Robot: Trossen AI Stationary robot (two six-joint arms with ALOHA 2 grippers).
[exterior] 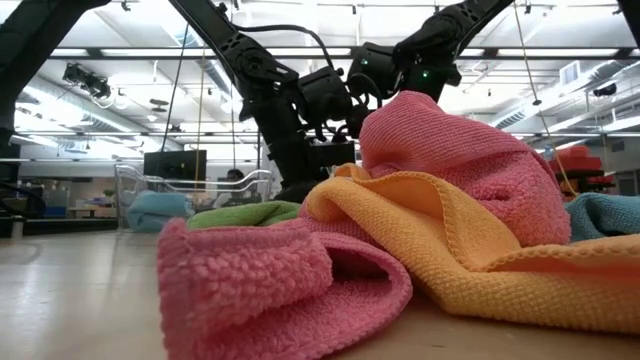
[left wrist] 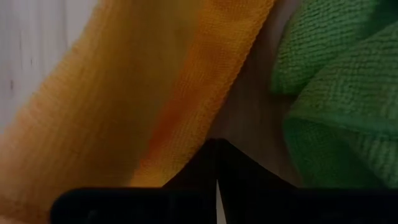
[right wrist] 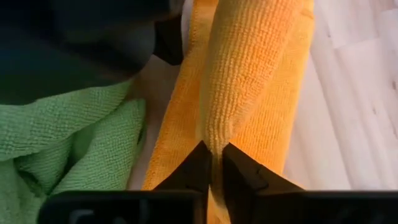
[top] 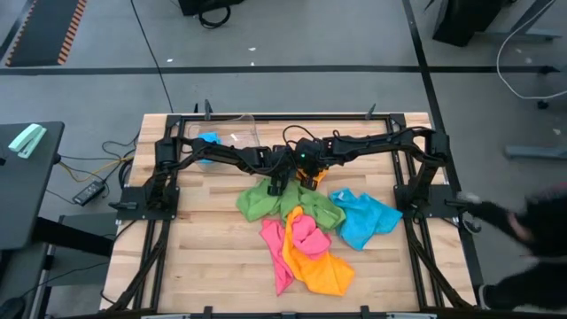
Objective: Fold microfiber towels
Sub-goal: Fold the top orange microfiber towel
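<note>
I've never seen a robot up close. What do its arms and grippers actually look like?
Two slim black jointed arms, left arm and right arm, with small green lights near the wrists and thin dark cables looping above. The left gripper and right gripper each end in two dark, pointed, wedge-shaped fingers.

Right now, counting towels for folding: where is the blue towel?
In the high view, the blue towel lies right of centre on the table, beside the green towel.

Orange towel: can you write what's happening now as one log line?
left gripper: shut, at orange towel | right gripper: pinching orange towel | green towel: beside
</note>
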